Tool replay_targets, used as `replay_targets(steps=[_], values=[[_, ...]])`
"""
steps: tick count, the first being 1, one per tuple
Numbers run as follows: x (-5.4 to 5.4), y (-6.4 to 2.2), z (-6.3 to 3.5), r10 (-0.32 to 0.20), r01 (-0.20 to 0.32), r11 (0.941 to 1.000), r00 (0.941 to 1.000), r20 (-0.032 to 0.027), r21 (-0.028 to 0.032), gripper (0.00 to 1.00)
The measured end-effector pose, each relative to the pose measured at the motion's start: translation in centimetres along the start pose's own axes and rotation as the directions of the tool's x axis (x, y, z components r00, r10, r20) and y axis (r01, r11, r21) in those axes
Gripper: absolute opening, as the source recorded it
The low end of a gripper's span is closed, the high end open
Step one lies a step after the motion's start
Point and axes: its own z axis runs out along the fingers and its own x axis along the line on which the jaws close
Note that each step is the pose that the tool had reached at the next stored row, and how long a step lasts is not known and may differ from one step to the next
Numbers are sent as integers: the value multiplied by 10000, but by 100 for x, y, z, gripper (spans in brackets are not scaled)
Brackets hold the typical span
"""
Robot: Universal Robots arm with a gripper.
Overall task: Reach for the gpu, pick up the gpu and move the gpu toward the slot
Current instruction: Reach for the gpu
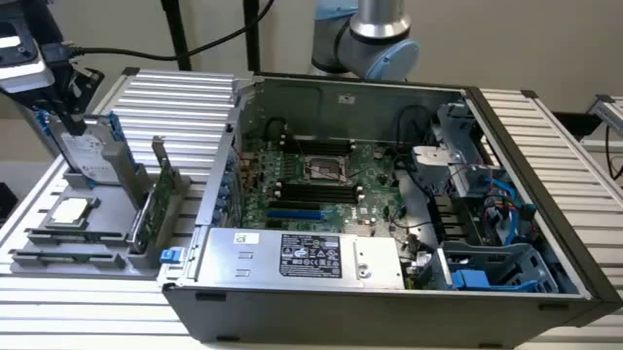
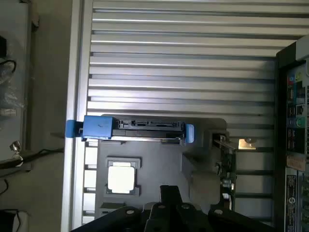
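One step, the reach, was in hand: gripper [image 1: 60,120] hung over the drive [image 1: 87,157], gpu [image 1: 159,193] beside it untouched; grip state unclear.

The table [image 1: 175,95] is a surface of pale, ribbed metal slats. An open computer case [image 1: 389,310] lies on its side across the middle, with bare slats showing in front of it and on both sides. Just beside the case, on the exterior view's left, a grey moulded holder [image 1: 58,244] sits flat on the slats, though whether it touches the case wall cannot be told. In the wrist view the holder [image 2: 159,159] lies on the table [image 2: 183,53], next to the case's [image 2: 292,121] ported panel.
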Motion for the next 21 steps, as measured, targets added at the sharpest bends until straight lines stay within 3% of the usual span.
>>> replay_targets(steps=[12, 21], values=[[-16, -7, -1, 2, -2, 10000, 10000, -4, 1, 11], [-242, -200, -8, 3, -3, 10000, 10000, -61, -1, 11]])
